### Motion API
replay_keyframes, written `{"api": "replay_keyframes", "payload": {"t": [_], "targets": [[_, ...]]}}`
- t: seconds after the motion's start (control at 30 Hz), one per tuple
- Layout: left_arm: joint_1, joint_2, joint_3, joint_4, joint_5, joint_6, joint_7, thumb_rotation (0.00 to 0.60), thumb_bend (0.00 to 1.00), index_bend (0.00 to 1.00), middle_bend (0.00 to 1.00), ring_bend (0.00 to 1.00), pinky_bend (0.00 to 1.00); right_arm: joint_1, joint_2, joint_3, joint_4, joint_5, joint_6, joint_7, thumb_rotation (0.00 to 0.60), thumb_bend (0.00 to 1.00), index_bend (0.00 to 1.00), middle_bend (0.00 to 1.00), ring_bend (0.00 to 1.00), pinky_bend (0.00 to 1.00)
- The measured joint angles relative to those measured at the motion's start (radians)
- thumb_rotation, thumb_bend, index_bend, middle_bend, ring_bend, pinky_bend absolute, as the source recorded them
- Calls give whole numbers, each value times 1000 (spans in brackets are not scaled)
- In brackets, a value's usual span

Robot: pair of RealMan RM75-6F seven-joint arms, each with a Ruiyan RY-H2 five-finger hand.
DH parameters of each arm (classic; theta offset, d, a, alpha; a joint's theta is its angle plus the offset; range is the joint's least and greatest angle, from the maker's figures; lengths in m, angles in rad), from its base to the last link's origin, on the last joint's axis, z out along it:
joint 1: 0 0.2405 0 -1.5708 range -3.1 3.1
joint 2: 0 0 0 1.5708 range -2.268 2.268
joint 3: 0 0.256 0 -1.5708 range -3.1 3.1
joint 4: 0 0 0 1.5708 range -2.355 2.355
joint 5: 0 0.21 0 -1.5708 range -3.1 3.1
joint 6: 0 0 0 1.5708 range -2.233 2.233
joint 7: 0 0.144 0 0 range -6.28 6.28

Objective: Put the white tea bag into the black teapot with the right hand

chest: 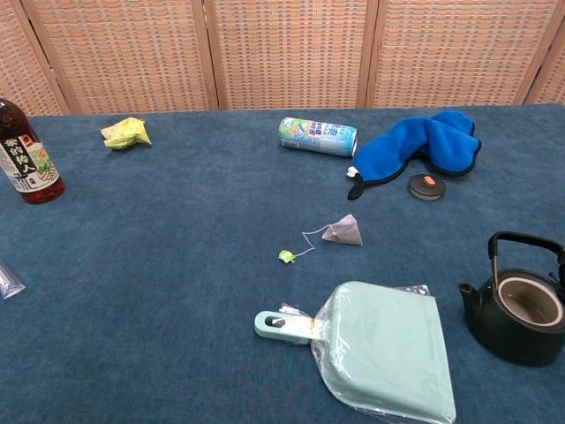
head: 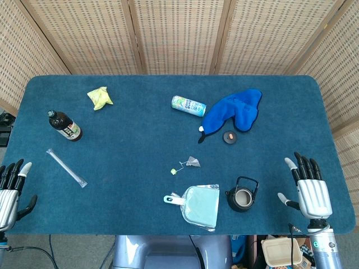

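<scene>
The white tea bag (head: 193, 162) (chest: 343, 231) lies mid-table, a thin string running to its small green tag (head: 174, 171) (chest: 286, 256). The black teapot (head: 242, 196) (chest: 519, 305) stands upright with no lid on, handle raised, near the front edge to the right of the tea bag. Its small lid (head: 229, 137) (chest: 426, 186) lies apart, near the blue cloth. My right hand (head: 308, 187) hovers at the front right, fingers spread, holding nothing, well right of the teapot. My left hand (head: 11, 189) is at the front left corner, fingers apart and empty. The chest view shows neither hand.
A pale green dustpan (head: 197, 206) (chest: 380, 348) lies just left of the teapot. A blue cloth (head: 233, 109) and a lying can (head: 188, 105) sit behind. At the left are a dark sauce bottle (head: 65, 126), a yellow-green packet (head: 99, 97) and a wrapped straw (head: 66, 167).
</scene>
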Motion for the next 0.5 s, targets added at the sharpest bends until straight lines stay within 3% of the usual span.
{"api": "replay_keyframes", "payload": {"t": [0.3,0.5], "targets": [[-1,8,-1,-8,-13,-11,7,600,377,0,0,0,0,5,4,2,-8,-8,-2,6,537,304,48,71,0,73],[-3,14,-5,-12,-15,-10,14,600,377,0,0,0,0,24,17,8,-28,-24,-20,21,546,303,48,156,34,108]]}}
